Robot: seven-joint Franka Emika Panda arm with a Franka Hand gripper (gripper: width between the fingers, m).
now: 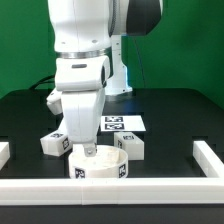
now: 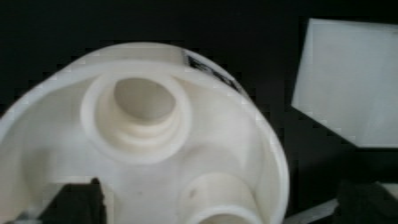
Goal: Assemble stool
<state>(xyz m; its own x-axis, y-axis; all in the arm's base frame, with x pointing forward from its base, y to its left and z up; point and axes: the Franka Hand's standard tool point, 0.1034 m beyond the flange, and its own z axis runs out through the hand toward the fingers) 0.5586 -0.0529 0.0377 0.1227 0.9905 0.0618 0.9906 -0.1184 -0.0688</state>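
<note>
White plastic, smooth and matt, makes up every part of the stool that we can see. Its seat is a low round tub with a raised rim. It stands on the black table, close to the front border rail, and square black-and-white tags sit on its outer wall. In the wrist view the seat fills most of the picture, and we look down into its hollow at two round sockets. One socket is whole and the other is cut off by the picture's edge.

Two chunky oblong legs lie on the table, apart from the seat. One leg is on the exterior view's left and the other leg is on its right, each tagged.

Behind the seat the marker board lies flat, partly covered by the arm. Further back a white piece peeks out beside the arm. It may be another leg, but too little of it shows. The pale flat patch in the wrist view is too blurred for us to name.

The arm stands in the middle with its wrist pointing straight down. The gripper is just over the seat, toward the exterior view's left. Its jaws stand wide apart and hold nothing. Both dark fingers show in the wrist view, at the bottom corners. We cannot tell whether the fingertips touch the seat.
</note>
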